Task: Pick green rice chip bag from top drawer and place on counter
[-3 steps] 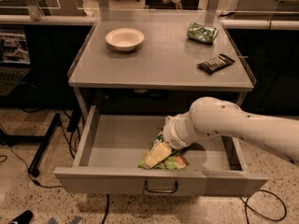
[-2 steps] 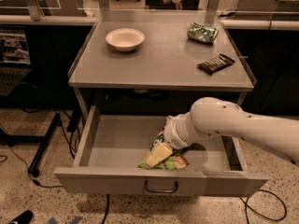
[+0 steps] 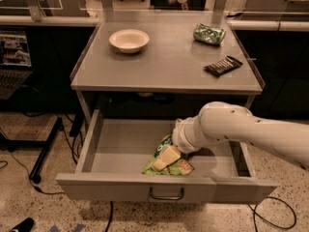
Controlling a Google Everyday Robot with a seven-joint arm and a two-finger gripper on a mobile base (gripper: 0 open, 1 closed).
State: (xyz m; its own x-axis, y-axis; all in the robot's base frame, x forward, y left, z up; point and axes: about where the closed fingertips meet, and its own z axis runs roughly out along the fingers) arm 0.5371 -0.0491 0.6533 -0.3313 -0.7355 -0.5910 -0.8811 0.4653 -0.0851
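The top drawer (image 3: 120,187) stands pulled open below the counter (image 3: 169,66). The green rice chip bag (image 3: 179,167) lies on the drawer floor near the front, at the middle. My gripper (image 3: 165,158) reaches down into the drawer from the right on the white arm and sits right on top of the bag, covering its middle. The cream-coloured fingers (image 3: 166,154) lie against the bag.
On the counter stand a white bowl (image 3: 129,40) at the back left, a small dark green shiny packet (image 3: 209,34) at the back right and a flat black ridged bar (image 3: 223,65) near the right edge. Cables and a stand leg (image 3: 46,149) lie on the floor left.
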